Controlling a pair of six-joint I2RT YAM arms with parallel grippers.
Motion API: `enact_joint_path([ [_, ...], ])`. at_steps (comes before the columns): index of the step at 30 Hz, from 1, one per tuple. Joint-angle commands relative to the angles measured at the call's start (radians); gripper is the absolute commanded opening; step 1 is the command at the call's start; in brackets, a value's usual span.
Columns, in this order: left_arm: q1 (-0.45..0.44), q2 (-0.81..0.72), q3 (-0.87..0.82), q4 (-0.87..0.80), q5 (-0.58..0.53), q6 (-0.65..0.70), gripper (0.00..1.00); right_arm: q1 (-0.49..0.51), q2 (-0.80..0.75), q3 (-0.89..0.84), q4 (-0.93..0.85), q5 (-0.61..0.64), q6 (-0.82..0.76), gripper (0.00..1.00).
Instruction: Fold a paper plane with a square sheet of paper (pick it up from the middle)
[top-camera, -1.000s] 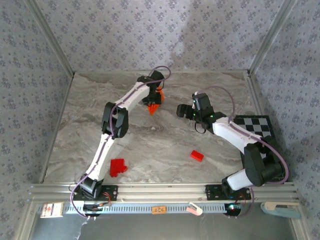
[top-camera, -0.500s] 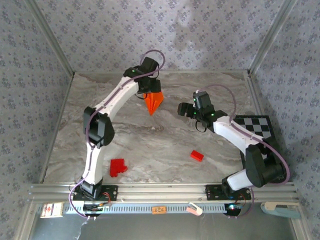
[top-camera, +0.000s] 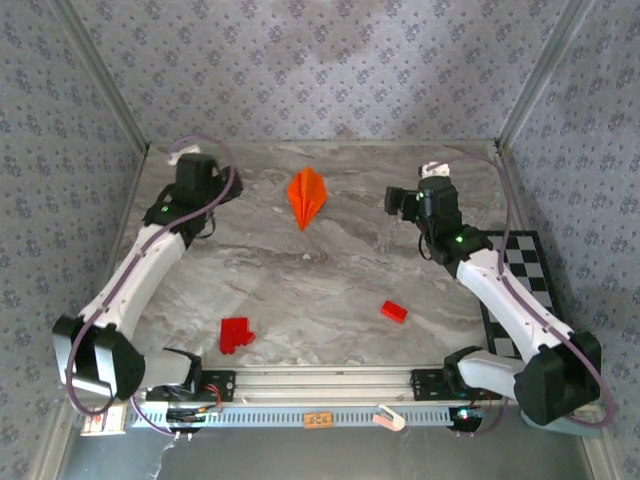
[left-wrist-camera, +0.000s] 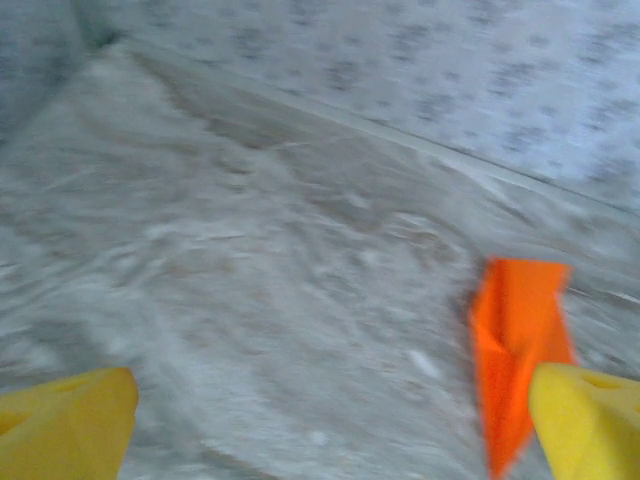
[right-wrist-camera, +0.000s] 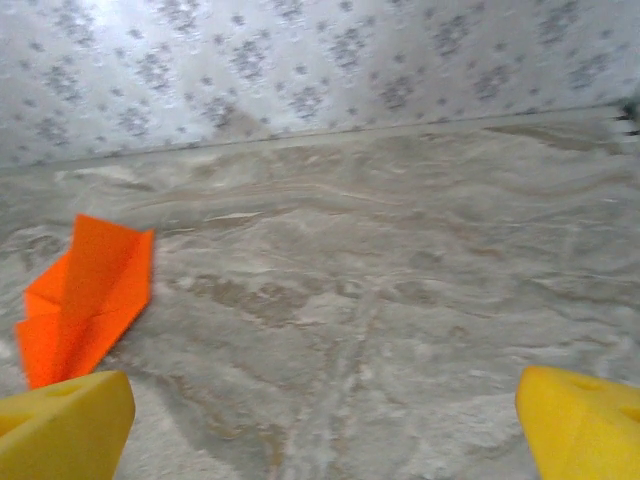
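Top external view, nearest first: a cluster of red blocks (top-camera: 235, 333) at seven o'clock and a single red block (top-camera: 393, 312) toward five o'clock lay where they had been a second earlier. Beyond them both arms had swung outward. The left gripper (left-wrist-camera: 330, 430), which had been on the paper plane (top-camera: 306, 196), had let go and pulled away to ten o'clock, and its yellow fingers (left-wrist-camera: 70, 425) stood wide apart with nothing between them. The right gripper (right-wrist-camera: 325, 430) had backed off to two o'clock, likewise spread wide and empty. Farthest, at twelve o'clock near the back wall, the paper plane lay free on the table (top-camera: 300, 290), its nose pointing toward the arms and touching neither gripper. Judged from that, the folding looked finished and the dart released, with little left beyond retracting the arms.
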Motion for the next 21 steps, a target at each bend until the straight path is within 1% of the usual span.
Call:
enact_joint_path([
  [1, 0.069, -0.094, -0.162, 0.168, -0.060, 0.059, 1.00, -0.023, -0.048, -0.090, 0.046, 0.159, -0.046, 1.00],
  [4, 0.154, -0.157, -0.310, 0.263, -0.099, 0.115, 1.00, -0.053, -0.070, -0.173, 0.079, 0.224, -0.043, 1.00],
  [5, 0.186, -0.168, -0.350, 0.283, -0.107, 0.111, 1.00, -0.067, -0.075, -0.204, 0.085, 0.240, -0.034, 1.00],
  [7, 0.248, -0.180, -0.406, 0.302, -0.112, 0.090, 1.00, -0.097, -0.082, -0.261, 0.118, 0.246, -0.031, 1.00],
  [10, 0.295, -0.170, -0.522, 0.432, -0.095, 0.121, 1.00, -0.153, -0.085, -0.354, 0.204, 0.236, -0.030, 1.00],
  [13, 0.307, -0.135, -0.612, 0.555, -0.083, 0.174, 1.00, -0.210, -0.080, -0.458, 0.351, 0.205, -0.040, 1.00],
  [16, 0.308, -0.101, -0.694, 0.690, -0.037, 0.260, 1.00, -0.231, -0.056, -0.564, 0.548, 0.221, -0.086, 1.00],
  [17, 0.308, -0.098, -0.721, 0.728, -0.020, 0.279, 1.00, -0.236, -0.045, -0.588, 0.599, 0.207, -0.109, 1.00],
  [21, 0.311, -0.081, -0.806, 0.919, 0.083, 0.328, 1.00, -0.264, 0.031, -0.602, 0.658, 0.127, -0.198, 1.00],
])
